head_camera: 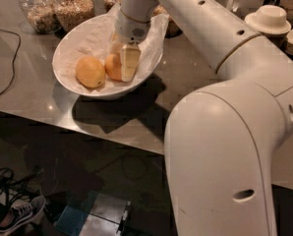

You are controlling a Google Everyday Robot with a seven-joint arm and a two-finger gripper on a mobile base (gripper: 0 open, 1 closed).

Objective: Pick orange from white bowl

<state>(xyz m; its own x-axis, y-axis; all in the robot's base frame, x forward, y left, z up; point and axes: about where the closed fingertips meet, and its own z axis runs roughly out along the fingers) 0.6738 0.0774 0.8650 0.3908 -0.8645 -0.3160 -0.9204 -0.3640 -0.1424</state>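
The white bowl (pixel 77 43), wide and lined with crumpled white paper, stands on the grey counter at upper left. Two fruits lie in it. The orange (pixel 112 67), deeper in colour, lies in the middle of the bowl. A paler, yellower fruit (pixel 90 72) lies just left of it, touching or nearly touching. My gripper (pixel 124 63) reaches down into the bowl from above and sits right at the orange, covering its right side. The orange rests low in the bowl.
Glass jars of grains (pixel 75 9) stand behind the bowl at the back left. A stack of small white dishes (pixel 267 19) is at the back right. A black cable (pixel 9 68) runs along the counter's left. The counter's front edge (pixel 112 139) is close below the bowl.
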